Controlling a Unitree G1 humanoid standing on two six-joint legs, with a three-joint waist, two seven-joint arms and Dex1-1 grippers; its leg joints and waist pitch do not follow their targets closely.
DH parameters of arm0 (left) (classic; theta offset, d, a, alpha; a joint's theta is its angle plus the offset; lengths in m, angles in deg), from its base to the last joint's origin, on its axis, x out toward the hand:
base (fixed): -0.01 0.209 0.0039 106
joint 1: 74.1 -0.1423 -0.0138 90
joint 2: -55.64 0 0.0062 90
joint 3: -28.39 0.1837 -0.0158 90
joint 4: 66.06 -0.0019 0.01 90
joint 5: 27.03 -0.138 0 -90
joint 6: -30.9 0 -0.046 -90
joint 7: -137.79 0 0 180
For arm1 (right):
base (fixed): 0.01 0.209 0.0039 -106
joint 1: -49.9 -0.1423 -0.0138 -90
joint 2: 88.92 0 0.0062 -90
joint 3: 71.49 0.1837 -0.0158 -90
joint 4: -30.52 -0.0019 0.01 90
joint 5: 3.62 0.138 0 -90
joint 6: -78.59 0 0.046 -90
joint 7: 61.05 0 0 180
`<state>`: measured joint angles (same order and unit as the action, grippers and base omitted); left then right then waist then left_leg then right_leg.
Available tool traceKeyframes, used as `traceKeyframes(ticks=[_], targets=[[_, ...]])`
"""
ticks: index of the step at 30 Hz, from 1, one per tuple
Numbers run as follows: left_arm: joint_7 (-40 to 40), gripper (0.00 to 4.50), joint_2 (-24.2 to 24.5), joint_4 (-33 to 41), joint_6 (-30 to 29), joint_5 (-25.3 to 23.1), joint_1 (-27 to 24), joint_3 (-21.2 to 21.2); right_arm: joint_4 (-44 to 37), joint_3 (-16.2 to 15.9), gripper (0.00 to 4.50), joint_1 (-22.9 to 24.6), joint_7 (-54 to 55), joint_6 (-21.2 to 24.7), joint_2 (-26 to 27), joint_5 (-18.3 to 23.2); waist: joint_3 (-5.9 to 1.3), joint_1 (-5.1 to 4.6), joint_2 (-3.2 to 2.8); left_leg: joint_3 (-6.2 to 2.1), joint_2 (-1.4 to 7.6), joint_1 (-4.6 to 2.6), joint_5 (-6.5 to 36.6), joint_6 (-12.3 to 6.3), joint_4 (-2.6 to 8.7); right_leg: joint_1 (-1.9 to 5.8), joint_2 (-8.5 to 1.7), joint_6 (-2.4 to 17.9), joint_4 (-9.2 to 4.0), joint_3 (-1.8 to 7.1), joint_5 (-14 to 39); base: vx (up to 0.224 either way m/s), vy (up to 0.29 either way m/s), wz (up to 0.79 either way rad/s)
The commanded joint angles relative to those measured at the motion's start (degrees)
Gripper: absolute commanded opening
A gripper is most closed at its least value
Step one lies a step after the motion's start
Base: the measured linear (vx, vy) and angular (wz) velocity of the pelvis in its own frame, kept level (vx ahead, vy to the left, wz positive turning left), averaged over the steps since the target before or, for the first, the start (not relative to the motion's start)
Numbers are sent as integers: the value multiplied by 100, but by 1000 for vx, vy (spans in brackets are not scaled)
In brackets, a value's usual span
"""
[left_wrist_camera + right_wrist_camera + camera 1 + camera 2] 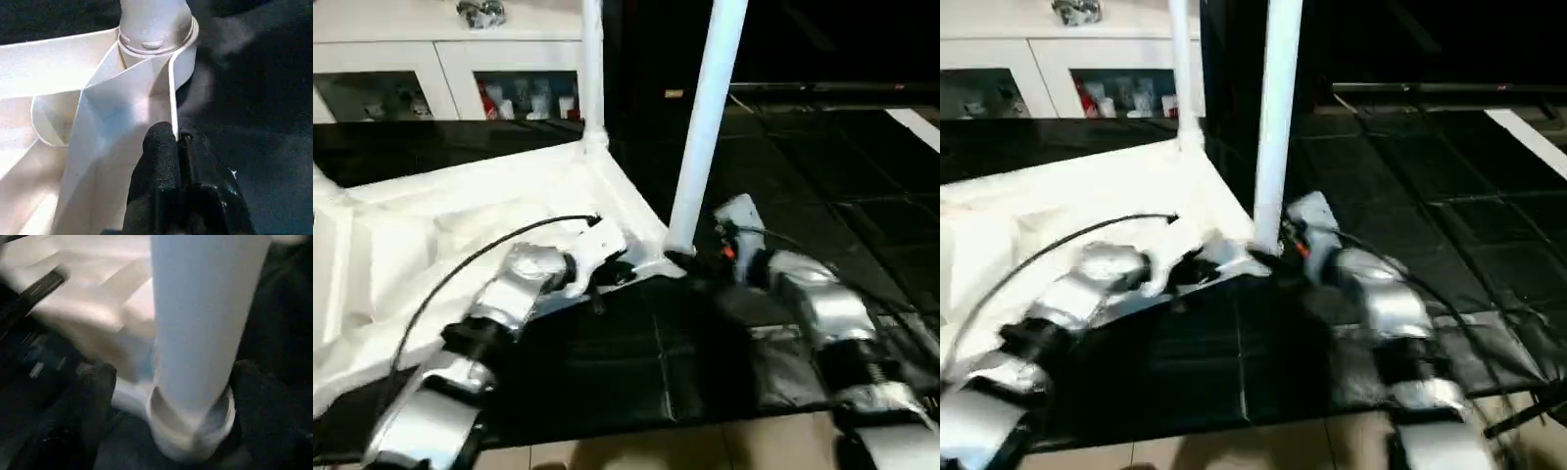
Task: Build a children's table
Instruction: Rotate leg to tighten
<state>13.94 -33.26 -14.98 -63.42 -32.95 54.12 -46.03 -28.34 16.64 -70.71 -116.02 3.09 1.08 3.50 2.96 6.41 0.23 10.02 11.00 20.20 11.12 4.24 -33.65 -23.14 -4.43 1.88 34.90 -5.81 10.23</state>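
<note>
Left end effector (178,147) pinched shut on thin rim of upturned children's table top (460,225). Right end effector (171,396) spread wide, fingers (93,401) flanking upright table leg (705,127) at its corner socket, on black-covered work table.

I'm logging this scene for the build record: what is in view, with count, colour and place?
Table top: one, white, upside down on the dark-covered work table.
Legs: three, white, upright; near leg in the near corner socket, far leg at the far corner, third just in view at the left edge.
Cabinet: one, white, glass doors, behind.
Work table cover: dark, creased.
Left gripper: black, fingers shut on the table top's rim.
Right gripper: black, fingers open either side of the near leg.
</note>
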Motion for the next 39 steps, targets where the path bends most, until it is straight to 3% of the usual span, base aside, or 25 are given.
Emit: traceKeyframes(ticks=[1, 2, 8, 12, 16, 27, 34, 37, 38, 39], targets=[[381, 0, 86, 287, 270, 45, 17, 126, -158, -212, 433, 27, -550, -54, -64, 120, -384, 37, 16, -75, 241, 13, 798, -368, 361, 387, -462, 1020, -430, 327, 1100, 0, 0, 0], [725, 0, 255, 356, 426, 84, -29, 206, -188, -192, 443, 47, -905, -145, -314, 141, -381, 42, -8, -69, 244, 14, 835, -372, 356, 368, -472, 1034, -435, 330, 1183, 0, 0, 0], [1500, 0, 575, 384, 964, 162, -117, 387, -310, -275, 443, 56, -1870, -205, -867, 384, -382, 144, 5, -54, 278, -7, 804, -439, 343, 340, -472, 1122, -411, 338, 1132, 0, 0, 0], [1713, 0, 611, 490, 1137, 225, -210, 452, -252, -326, 443, 18, -2154, -287, -932, 400, -383, 212, 20, -55, 283, -7, 827, -364, 344, 336, -493, 1122, -402, 338, 1234, 0, 0, 0], [1893, 0, 616, 678, 1224, 286, -336, 545, -114, -412, 443, -42, -2347, -450, -897, 378, -382, 220, 23, -62, 296, -10, 835, -327, 355, 326, -500, 1100, -404, 337, 1349, 0, 0, 0], [2109, 0, 663, 746, 1415, 256, -405, 652, 191, -724, 348, -215, -2705, -560, -829, 291, -388, 284, 47, -57, 288, -9, 747, -325, 347, 315, -484, 1009, -395, 342, 1372, 0, 0, 0], [2097, 0, 689, 760, 1415, 269, -428, 673, 376, -767, 292, -290, -2759, -649, -800, 327, -386, 284, 94, -50, 277, 8, 683, -352, 339, 323, -483, 990, -385, 341, 1371, 0, 0, 0], [2092, 0, 694, 762, 1423, 265, -442, 674, 411, -767, 264, -307, -2777, -650, -785, 354, -390, 286, 74, -49, 282, -1, 666, -355, 337, 316, -485, 1005, -386, 342, 1365, 0, 0, 0], [2082, 0, 690, 762, 1422, 256, -446, 677, 436, -743, 264, -313, -2801, -634, -768, 402, -389, 279, 103, -46, 283, 0, 655, -364, 336, 318, -482, 1009, -382, 342, 1330, 0, 0, 0], [2071, 0, 687, 762, 1422, 247, -451, 679, 438, -735, 247, -311, -2835, -612, -761, 436, -391, 286, 94, -49, 283, -1, 645, -367, 336, 319, -486, 1019, -373, 341, 1319, 0, 0, 0]])
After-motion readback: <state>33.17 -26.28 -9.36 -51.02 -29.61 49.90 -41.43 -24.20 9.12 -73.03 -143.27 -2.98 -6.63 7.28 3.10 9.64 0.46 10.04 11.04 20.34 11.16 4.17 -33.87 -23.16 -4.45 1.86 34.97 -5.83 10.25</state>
